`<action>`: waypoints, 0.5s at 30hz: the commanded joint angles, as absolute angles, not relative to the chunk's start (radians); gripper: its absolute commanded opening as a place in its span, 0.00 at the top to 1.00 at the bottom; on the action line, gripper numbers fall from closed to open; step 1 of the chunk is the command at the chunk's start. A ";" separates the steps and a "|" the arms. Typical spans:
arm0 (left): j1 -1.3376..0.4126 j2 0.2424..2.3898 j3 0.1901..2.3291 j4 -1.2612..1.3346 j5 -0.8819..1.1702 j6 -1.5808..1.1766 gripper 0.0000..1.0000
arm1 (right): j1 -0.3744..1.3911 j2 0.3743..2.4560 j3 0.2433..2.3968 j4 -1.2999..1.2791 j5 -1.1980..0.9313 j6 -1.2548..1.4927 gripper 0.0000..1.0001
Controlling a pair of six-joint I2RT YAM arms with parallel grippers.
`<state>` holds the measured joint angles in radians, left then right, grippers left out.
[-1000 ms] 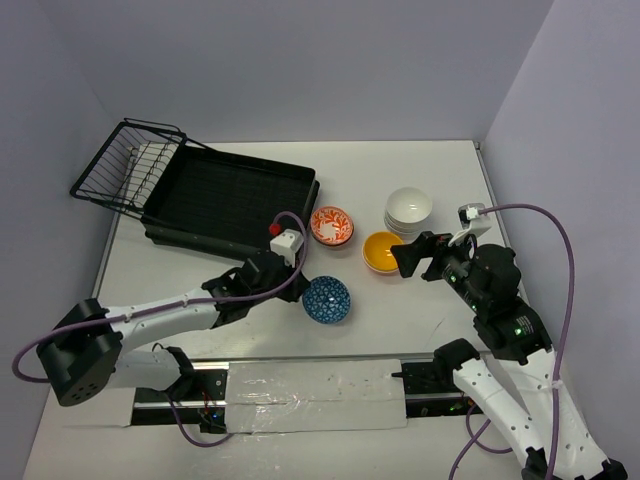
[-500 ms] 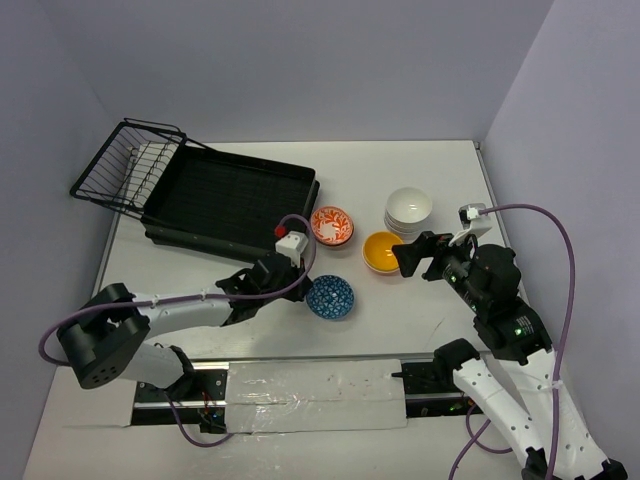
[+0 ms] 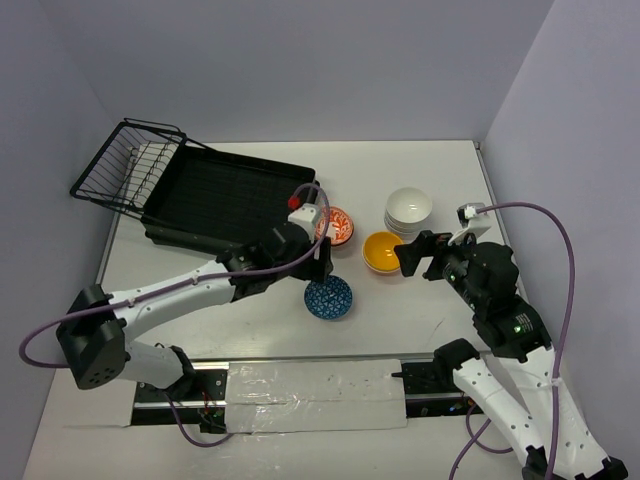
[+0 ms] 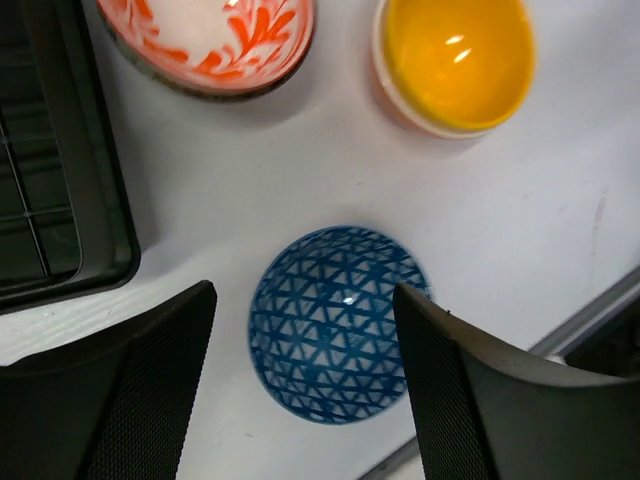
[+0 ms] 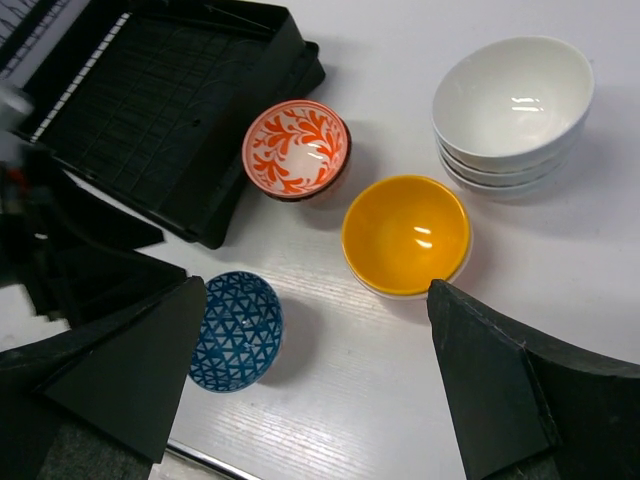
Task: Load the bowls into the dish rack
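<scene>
the left claw (image 4: 303, 300) has risen over the blue bowl (image 3: 328, 298) and opened, its jaws now apart. the bowl sits on the table (image 3: 420, 175), just off the dish rack (image 3: 225, 205). the right claw (image 5: 318, 292) hangs wide apart near the yellow bowl (image 3: 383, 250).

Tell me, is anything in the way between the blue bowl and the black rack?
No. Only bare table lies between the blue bowl and the dish rack. The orange-patterned bowl sits off to one side, near the rack's corner.
</scene>
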<state>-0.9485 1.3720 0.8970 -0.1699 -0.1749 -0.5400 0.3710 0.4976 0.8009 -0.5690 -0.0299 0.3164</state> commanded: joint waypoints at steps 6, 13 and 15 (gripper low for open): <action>-1.109 1.610 1.334 -0.688 -0.249 -0.653 0.21 | 0.379 0.531 0.850 -0.653 0.109 0.363 0.01; -1.177 1.841 1.604 -0.867 -0.225 -0.727 0.24 | 0.377 0.508 0.851 -0.701 0.196 0.410 0.00; -1.177 1.868 1.611 -0.879 -0.218 -0.747 0.25 | 0.379 0.496 0.851 -0.716 0.216 0.432 0.00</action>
<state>-1.1801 1.8606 1.5539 -0.7578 -0.2272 -0.6884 0.3710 0.5175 0.8135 -0.6903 0.1562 0.3893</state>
